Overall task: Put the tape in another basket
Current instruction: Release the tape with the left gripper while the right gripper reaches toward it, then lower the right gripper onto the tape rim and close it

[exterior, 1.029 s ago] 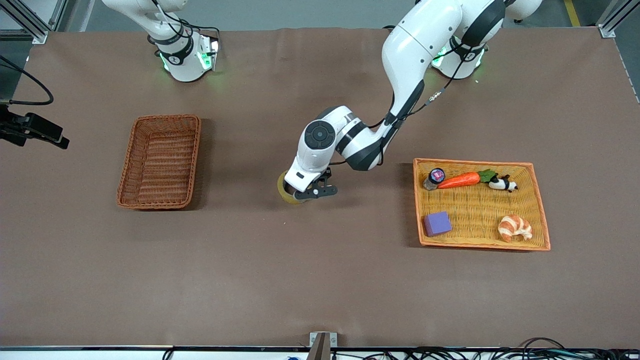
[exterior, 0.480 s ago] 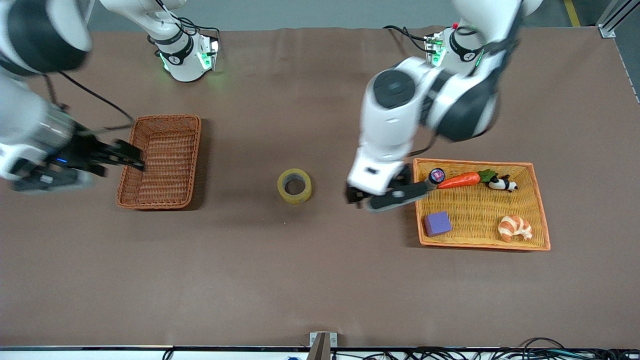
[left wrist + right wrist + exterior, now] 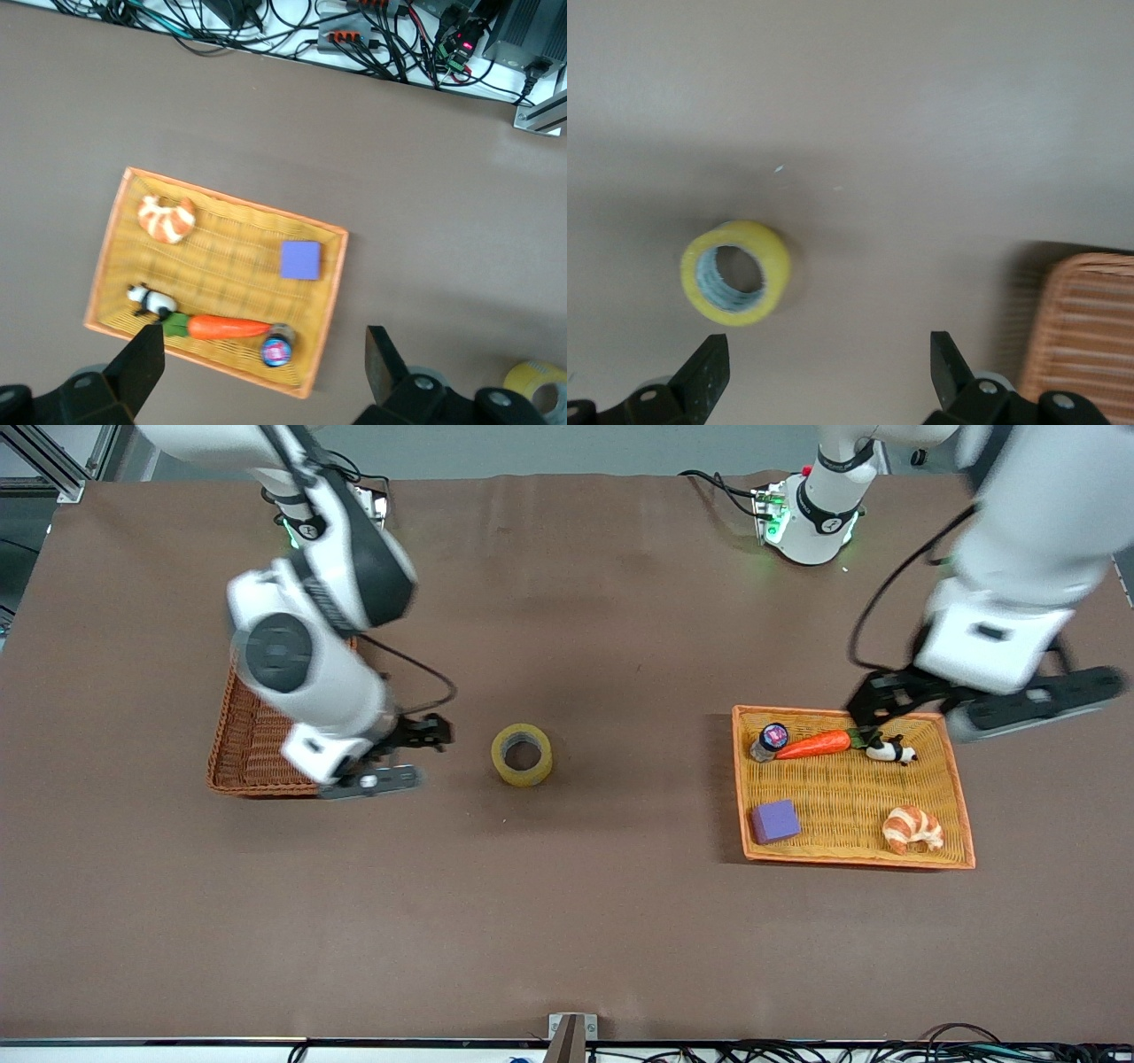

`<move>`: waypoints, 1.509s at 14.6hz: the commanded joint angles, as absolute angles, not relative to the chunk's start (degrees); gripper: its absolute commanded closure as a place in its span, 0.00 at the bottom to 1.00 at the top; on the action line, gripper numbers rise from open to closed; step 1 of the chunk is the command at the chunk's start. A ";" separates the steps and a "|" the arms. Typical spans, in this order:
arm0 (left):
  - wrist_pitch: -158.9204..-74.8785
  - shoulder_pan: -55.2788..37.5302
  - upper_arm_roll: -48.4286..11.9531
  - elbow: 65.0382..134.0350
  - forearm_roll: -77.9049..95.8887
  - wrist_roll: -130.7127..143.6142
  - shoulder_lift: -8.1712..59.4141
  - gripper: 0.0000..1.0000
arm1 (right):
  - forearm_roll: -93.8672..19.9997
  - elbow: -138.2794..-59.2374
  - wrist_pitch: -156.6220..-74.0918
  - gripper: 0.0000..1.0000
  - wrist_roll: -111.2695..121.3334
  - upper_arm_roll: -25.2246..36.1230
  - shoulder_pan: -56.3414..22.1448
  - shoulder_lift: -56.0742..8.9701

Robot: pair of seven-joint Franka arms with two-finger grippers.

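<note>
The tape (image 3: pixel 522 754) is a translucent yellowish ring with a grey inner core, lying flat on the bare brown surface (image 3: pixel 567 921) between the two arms' ends, much nearer the right one, and roughly halfway between the surface's edge by the arm bases and the edge nearest the front camera. Nothing touches it.

The right pincer (image 3: pixel 390 759) hangs high over the surface between the tape and the basket (image 3: pixel 257 735), just beside the basket's rim; its fingers are spread wide and carry nothing. In the right wrist view both fingers (image 3: pixel 709 372) stand well apart, with the tape (image 3: pixel 735 273) and a corner of the basket (image 3: pixel 1085 323) below.

The left pincer (image 3: pixel 983 701) is up over the edge of the yellow-orange tray (image 3: pixel 850 859) that lies toward the arm bases, fingers spread and vacant. That tray holds a carrot (image 3: pixel 819 743), a small bottle (image 3: pixel 769 740), a panda figure (image 3: pixel 889 751), a purple block (image 3: pixel 775 820) and a croissant (image 3: pixel 912 828).

Open brown surface surrounds the tape on all sides, and a wide bare strip runs along the edge nearest the front camera.
</note>
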State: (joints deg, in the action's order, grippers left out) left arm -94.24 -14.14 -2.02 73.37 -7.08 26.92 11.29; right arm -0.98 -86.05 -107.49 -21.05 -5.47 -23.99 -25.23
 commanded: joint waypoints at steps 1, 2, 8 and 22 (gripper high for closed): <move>-89.50 -8.63 -2.55 75.50 -3.53 17.26 8.70 0.00 | 0.53 -85.69 -110.30 0.00 -23.91 -5.19 -27.76 -30.13; -87.38 -8.00 -2.46 75.50 -3.34 13.31 8.44 0.00 | 1.31 -86.22 -111.61 0.00 -23.99 -5.10 -28.47 -31.45; -82.62 -5.36 -2.55 77.60 -3.17 7.39 5.81 0.00 | 5.27 -98.87 -130.32 0.00 -26.98 -5.10 -29.53 -32.08; -90.18 -2.64 -2.64 91.93 -3.08 4.75 -3.25 0.00 | 11.87 -99.58 -136.93 0.19 -32.87 -5.10 -31.73 -38.14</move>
State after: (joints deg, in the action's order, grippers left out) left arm -89.28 -3.54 -2.18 90.26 -4.04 5.75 -1.78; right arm 10.21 -99.04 -135.56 -31.22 -5.20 -31.56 -38.03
